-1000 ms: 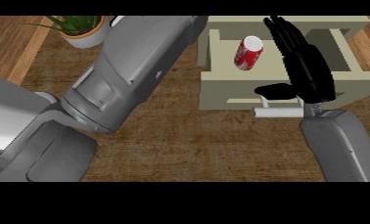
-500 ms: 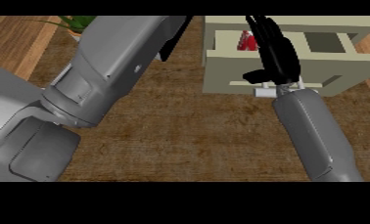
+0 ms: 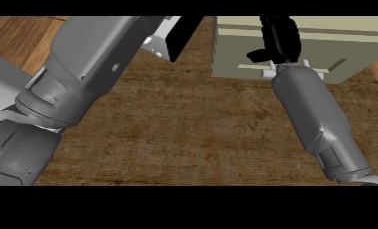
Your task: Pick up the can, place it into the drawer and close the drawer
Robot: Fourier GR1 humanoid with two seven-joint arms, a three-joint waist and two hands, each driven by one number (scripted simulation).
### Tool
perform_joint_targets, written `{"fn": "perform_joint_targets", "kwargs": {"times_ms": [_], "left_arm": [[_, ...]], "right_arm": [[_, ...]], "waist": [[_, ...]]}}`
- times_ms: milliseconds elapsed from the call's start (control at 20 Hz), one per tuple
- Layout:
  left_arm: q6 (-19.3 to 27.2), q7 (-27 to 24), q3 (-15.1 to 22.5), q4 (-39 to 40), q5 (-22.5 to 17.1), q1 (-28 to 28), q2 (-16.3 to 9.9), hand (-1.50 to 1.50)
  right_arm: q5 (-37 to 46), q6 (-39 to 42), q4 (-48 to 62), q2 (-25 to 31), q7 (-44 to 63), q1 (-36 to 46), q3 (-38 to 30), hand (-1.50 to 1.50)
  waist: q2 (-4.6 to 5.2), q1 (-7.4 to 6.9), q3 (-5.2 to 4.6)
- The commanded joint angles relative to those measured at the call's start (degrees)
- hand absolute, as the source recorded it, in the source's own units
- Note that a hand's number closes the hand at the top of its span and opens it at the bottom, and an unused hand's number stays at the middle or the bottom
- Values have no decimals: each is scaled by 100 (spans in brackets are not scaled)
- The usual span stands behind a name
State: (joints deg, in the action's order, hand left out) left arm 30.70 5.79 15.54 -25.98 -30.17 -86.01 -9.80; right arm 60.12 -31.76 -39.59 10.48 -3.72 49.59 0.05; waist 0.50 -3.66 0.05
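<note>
No can in sight: presumably inside the drawer (image 3: 236, 48) at 1 o'clock, under or behind the right hand (image 3: 280, 38), though not provable from here. Right hand laid over the drawer's front, fingers (image 3: 284, 28) straight and pointing to 12 o'clock, thumb out toward 9, nothing visibly held (tips cut off by the view's edge). Wrist right above the handle (image 3: 251, 66), forearm trailing back to 5 o'clock. Left hand (image 3: 181, 33) out of view past the top edge; impossible to tell whether open or closed. Clearly nearer the drawer: the right hand. Drawer front facing 6 o'clock, so closing would likely mean a push toward 12, along the same line as the right forearm.
</note>
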Motion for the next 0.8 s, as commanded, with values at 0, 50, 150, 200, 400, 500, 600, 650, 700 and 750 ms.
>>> {"fn": "perform_joint_targets", "kwargs": {"times_ms": [0,50,150,200,400,500,600,650,700,750], "left_arm": [[-226,350,51,-326,65,113,-369,-150],[82,284,82,-375,130,119,-208,-150],[-26,355,51,-601,37,332,-141,-150],[-119,364,137,-631,135,325,-286,-150],[-288,464,171,-1084,135,768,-501,-150],[13,484,254,-1225,220,792,-335,-150],[-144,573,249,-1454,183,1027,-540,-150],[-308,494,196,-1419,172,1055,-693,-150],[-300,559,123,-1566,102,992,-713,-150],[-230,619,182,-1618,133,1108,-673,-150]], "right_arm": [[217,-487,794,-120,75,609,-115,-150],[184,-498,1007,-121,183,845,-227,-150],[268,-538,1214,-68,225,1181,-247,-150],[185,-682,1403,80,-15,1113,-352,-150],[275,-610,1721,-51,155,1579,-348,-150],[210,-772,1844,120,9,1629,-470,-150],[124,-602,1901,45,11,1845,-528,-150],[116,-701,1956,19,-32,1880,-556,-150],[-41,-573,1956,237,-212,1930,-701,-150],[-185,-731,1894,90,-328,1849,-801,-150]], "waist": [[4,-74,-1],[20,-108,1],[17,-175,-3],[53,-210,2],[18,-187,-4],[48,-269,1],[25,-317,-2],[77,-313,-1],[73,-321,2],[63,-325,6]]}}
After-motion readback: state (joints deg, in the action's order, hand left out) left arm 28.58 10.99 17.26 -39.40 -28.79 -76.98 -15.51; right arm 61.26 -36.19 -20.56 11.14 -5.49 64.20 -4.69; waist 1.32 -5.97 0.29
